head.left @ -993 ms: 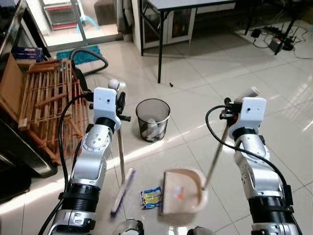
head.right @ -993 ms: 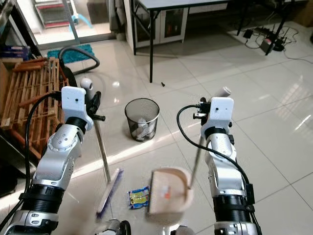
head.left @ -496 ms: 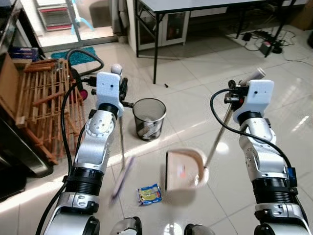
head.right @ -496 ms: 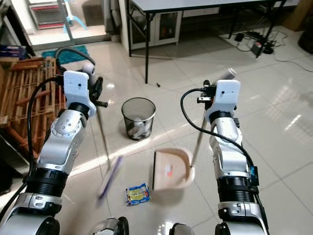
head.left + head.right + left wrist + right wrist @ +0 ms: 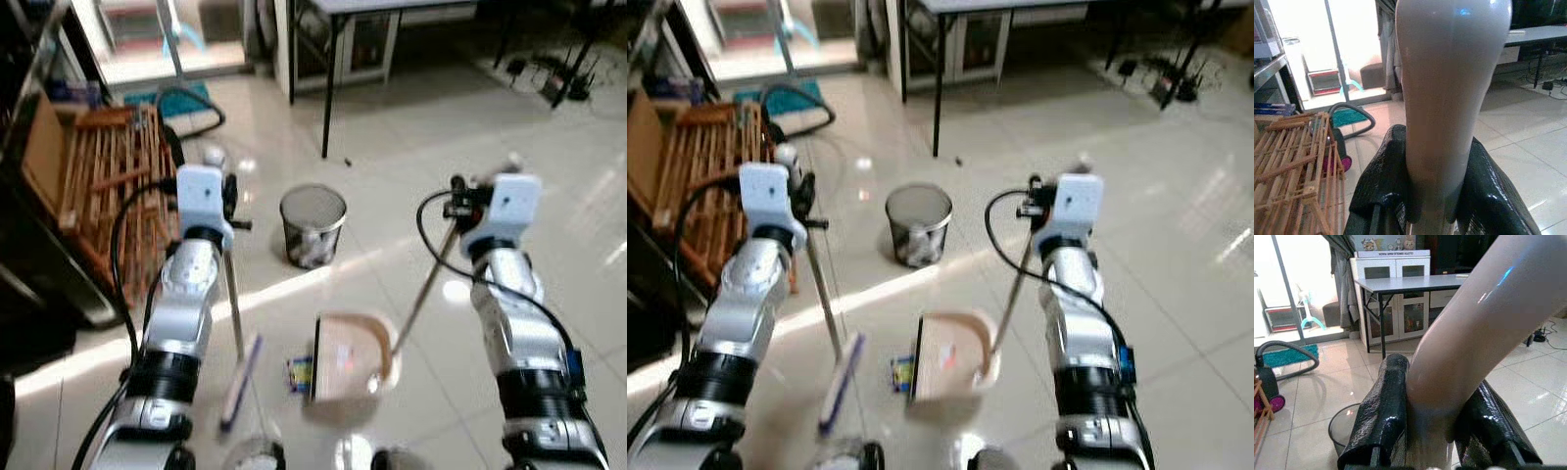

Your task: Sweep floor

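My left gripper (image 5: 227, 193) is shut on the top of a broom handle (image 5: 234, 305); the purple broom head (image 5: 240, 380) rests on the tiled floor. The pale handle end (image 5: 1449, 98) sits clamped between the black fingers (image 5: 1382, 186). My right gripper (image 5: 468, 201) is shut on the long handle of a beige dustpan (image 5: 345, 360) that lies on the floor with no litter in it. That handle (image 5: 1474, 338) is clamped between black fingers (image 5: 1382, 416). A blue and yellow wrapper (image 5: 298, 372) lies between broom head and dustpan, touching the pan's open edge.
A black mesh waste bin (image 5: 313, 225) with rubbish stands ahead. A wooden slatted rack (image 5: 103, 186) leans at the left, with a vacuum hose (image 5: 196, 103) behind it. A black-legged table (image 5: 372, 29) and floor cables (image 5: 558, 83) lie farther off.
The head camera has shifted and the picture is blurred. The dustpan now sits against the wrapper, and the broom head lies a little nearer to it.
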{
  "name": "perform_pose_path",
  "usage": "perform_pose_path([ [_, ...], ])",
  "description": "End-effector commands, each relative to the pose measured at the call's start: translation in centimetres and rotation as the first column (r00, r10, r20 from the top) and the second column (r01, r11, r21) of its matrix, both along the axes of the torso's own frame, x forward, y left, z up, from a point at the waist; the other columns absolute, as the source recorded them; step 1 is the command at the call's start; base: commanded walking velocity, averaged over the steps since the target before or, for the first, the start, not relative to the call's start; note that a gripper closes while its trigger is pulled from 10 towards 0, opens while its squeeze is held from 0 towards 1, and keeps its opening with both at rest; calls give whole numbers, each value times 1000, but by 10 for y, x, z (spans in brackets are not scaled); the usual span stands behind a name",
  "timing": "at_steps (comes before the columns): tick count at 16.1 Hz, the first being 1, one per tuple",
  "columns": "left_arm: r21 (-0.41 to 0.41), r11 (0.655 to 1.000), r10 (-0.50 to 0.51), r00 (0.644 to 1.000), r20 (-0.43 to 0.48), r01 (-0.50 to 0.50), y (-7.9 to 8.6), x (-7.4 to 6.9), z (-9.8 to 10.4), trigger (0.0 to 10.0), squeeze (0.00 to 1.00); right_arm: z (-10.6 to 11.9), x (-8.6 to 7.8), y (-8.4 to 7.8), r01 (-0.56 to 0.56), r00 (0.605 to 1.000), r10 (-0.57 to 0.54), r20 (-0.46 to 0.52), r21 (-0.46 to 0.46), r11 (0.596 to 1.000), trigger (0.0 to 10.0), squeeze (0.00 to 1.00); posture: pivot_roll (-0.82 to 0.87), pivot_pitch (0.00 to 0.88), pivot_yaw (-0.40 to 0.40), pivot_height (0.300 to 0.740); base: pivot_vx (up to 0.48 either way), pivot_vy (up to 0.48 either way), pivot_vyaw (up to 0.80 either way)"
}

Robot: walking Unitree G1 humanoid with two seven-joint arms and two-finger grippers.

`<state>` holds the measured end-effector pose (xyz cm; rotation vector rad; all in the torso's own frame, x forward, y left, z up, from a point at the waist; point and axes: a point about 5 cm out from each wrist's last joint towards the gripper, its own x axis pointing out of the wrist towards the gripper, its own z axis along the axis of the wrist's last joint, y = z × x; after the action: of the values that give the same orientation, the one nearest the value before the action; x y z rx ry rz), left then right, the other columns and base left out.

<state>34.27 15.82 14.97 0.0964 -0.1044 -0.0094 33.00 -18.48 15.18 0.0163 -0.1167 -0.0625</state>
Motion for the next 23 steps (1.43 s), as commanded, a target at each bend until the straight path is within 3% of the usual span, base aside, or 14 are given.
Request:
perform_pose_path([
  [1,8,1000,-8,998,63,7,-4,3,14,10000,0,13,-1,-4,16,998,-18,57,20,1000,10000,0,-45,87,36,740,0,0,0],
  [7,14,1000,-2,999,49,2,3,6,16,10000,0,18,8,-4,25,997,-25,66,-8,1000,10000,0,-14,112,27,740,0,0,0],
  [10,38,999,18,999,51,-20,8,7,15,10000,0,15,9,-10,95,994,-92,67,-48,994,10000,0,18,131,21,740,0,0,0],
  [14,54,998,24,996,88,-29,15,7,14,10000,0,9,4,-20,144,986,-138,90,-62,988,10000,0,26,247,28,740,0,0,0],
  [18,74,995,55,992,117,-64,22,21,18,10000,0,7,10,-27,176,979,-163,125,-107,978,10000,0,41,331,39,740,0,0,0],
  [21,32,999,-15,986,166,10,12,17,30,10000,0,17,-1,-23,178,968,-151,201,-125,976,10000,0,36,309,34,740,0,0,0],
  [23,61,997,-65,974,216,53,2,14,32,10000,0,20,-1,-19,162,967,-135,218,-113,980,10000,0,27,328,43,740,0,0,0],
])
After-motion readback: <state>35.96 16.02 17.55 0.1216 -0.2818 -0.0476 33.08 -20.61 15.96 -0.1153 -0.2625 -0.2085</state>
